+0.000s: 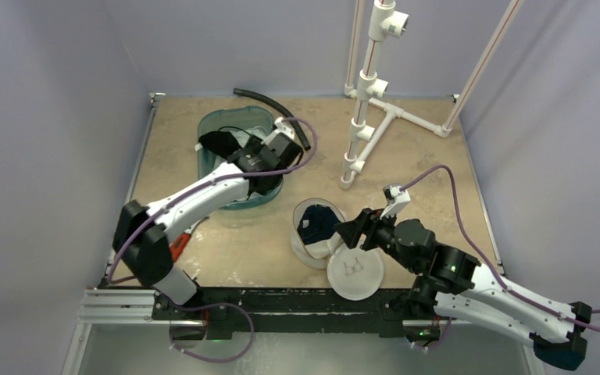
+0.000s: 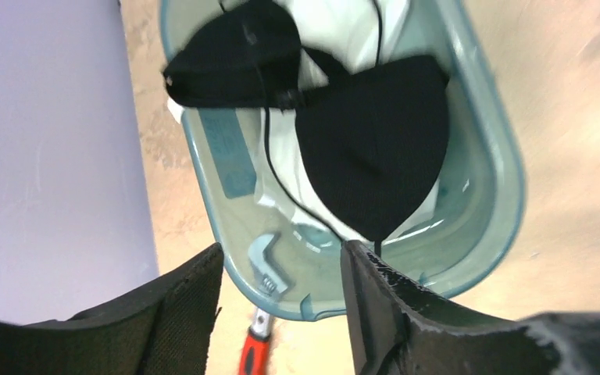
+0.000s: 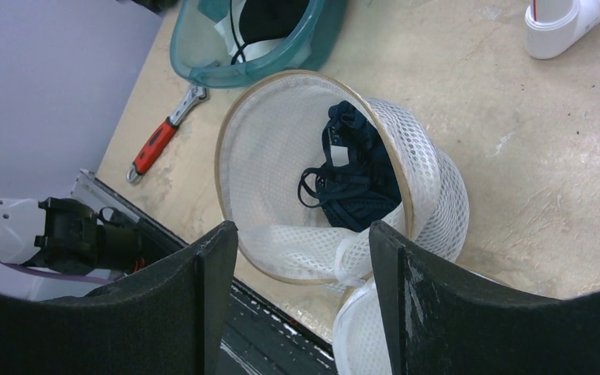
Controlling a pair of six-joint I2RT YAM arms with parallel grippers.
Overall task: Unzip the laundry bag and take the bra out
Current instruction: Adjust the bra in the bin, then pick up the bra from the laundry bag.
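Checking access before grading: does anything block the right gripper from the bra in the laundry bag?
Nothing visible does. The laundry bag is unzipped, its round top flopped aside; its mouth faces the open right gripper, and the dark bra lies exposed inside.

A robotics lab test cell: plain lavender partition walls (image 1: 47, 117), white PVC pipe frame (image 1: 363, 117), aluminium rail (image 1: 117, 305).

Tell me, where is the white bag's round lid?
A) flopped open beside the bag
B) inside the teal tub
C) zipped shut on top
A: the lid lies flat on the table next to the open laundry bag.
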